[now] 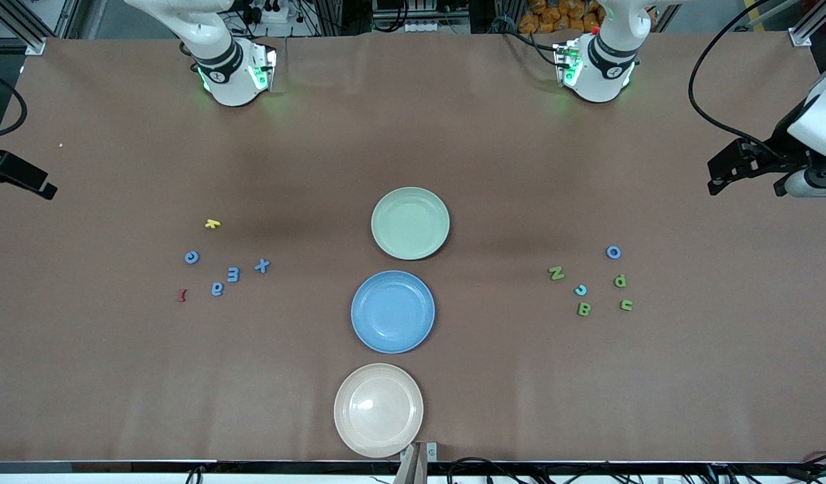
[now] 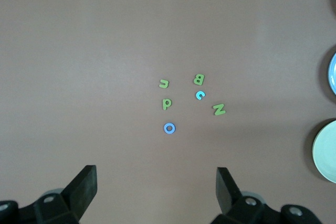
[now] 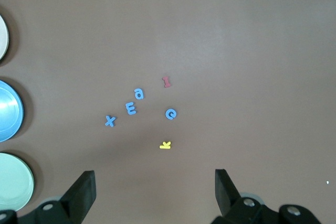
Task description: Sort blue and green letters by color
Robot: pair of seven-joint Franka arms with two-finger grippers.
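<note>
Both end effectors hanging high over surface, released, grasping nothing.

Left end effector [image 2: 156, 187]: green letters [image 2: 198, 80] and blue O [image 2: 169, 128] lying flat below it, O closest under fingers.

Right end effector [image 3: 155, 190]: blue letters [image 3: 131, 109] below it, yellow letter [image 3: 165, 145] and red letter [image 3: 166, 82] mixed in; you are skipping those.

You are holding still, pinching no letter's edges, carrying nothing to green plate [image 1: 410, 222] or blue plate [image 1: 392, 311].

blue letters [image 1: 232, 273], green letters [image 1: 584, 308], brown table [image 1: 117, 376]
</note>
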